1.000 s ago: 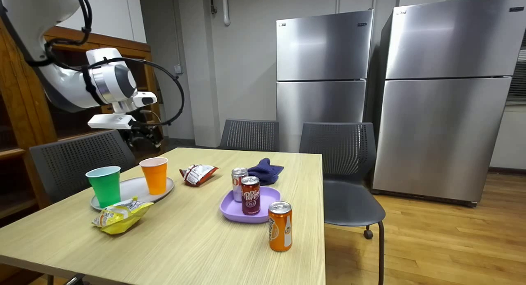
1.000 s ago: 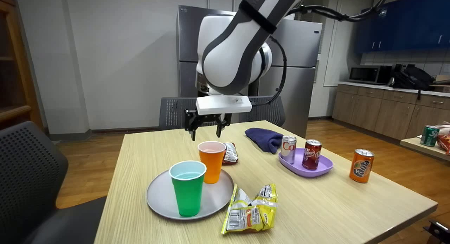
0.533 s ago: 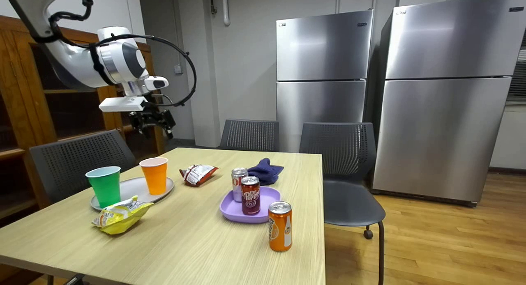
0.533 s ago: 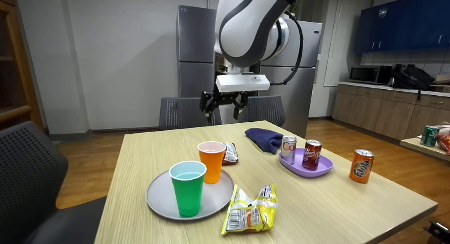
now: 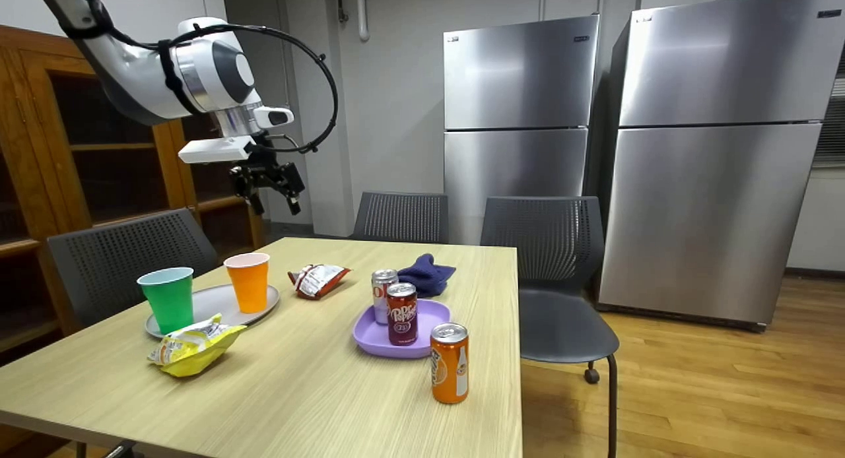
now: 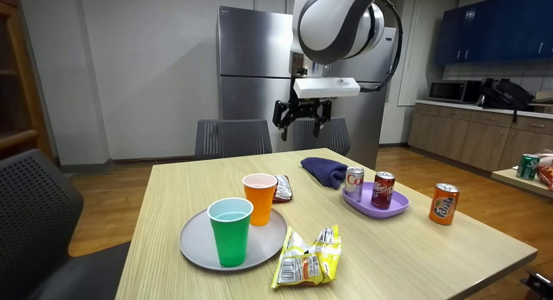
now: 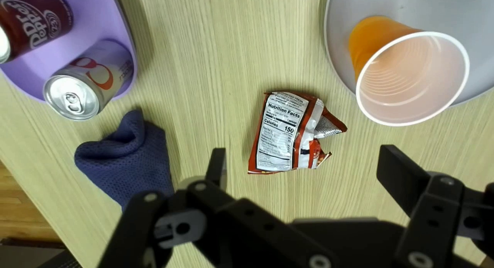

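My gripper (image 7: 303,163) is open and empty, high above the table; it also shows in both exterior views (image 5: 276,204) (image 6: 300,133). In the wrist view a red and white snack bag (image 7: 281,133) lies below, between and just beyond the fingertips, untouched. An orange cup (image 7: 413,78) stands on a grey plate (image 7: 386,5) with a green cup (image 6: 231,235). A dark blue cloth (image 7: 127,160) lies near a purple tray (image 7: 92,24) holding a silver can (image 7: 92,80) and a Dr Pepper can (image 7: 36,21). The green cup is out of the wrist view.
A yellow snack bag (image 6: 309,261) lies beside the plate. An orange Fanta can (image 5: 449,363) stands on the table near its edge. Dark chairs (image 5: 542,273) (image 5: 132,260) surround the table (image 5: 317,392). Two steel refrigerators (image 5: 521,128) (image 5: 719,200) and a wooden cabinet (image 5: 105,134) stand behind.
The arm and open gripper have risen and moved right in both exterior views, away from above the orange cup. The objects on the table have not moved.
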### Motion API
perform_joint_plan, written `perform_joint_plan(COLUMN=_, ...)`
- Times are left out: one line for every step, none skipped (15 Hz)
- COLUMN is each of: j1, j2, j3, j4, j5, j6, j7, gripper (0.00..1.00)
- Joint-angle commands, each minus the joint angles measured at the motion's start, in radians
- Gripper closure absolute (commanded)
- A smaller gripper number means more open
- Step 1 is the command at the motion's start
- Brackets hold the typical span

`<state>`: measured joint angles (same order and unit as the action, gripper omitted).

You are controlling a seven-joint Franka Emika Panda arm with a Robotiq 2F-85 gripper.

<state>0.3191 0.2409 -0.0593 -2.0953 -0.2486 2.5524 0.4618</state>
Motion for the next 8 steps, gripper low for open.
perform_joint_plan(j1=-0.032, j2=0.002, j3=0.033, j4=0.002, j5=-0.011, j6=-0.003, j7=0.006, gripper=0.00)
perform_joint_plan(j1=-0.030, j2=0.008, j3=0.037, j4=0.002, j5=-0.010, j6=-0.002, j7=0.006, gripper=0.00)
perform_joint_plan(j1=-0.029, j2=0.011, j3=0.039, j4=0.002, j5=-0.010, j6=-0.002, j7=0.006, gripper=0.00)
perform_joint_plan(j1=-0.028, j2=0.012, j3=0.040, j4=0.003, j5=-0.010, j6=-0.002, j7=0.006, gripper=0.00)
perform_joint_plan(j1=-0.028, j2=0.013, j3=0.040, j4=0.003, j5=-0.010, j6=-0.002, j7=0.006, gripper=0.00)
perform_joint_plan(j1=-0.028, j2=0.013, j3=0.040, j4=0.003, j5=-0.010, j6=-0.002, j7=0.006, gripper=0.00)
perform_joint_plan(j1=-0.028, j2=0.013, j3=0.040, j4=0.003, j5=-0.010, j6=-0.002, j7=0.006, gripper=0.00)
perform_joint_plan(j1=-0.028, j2=0.013, j3=0.040, j4=0.003, j5=-0.010, j6=-0.002, j7=0.006, gripper=0.00)
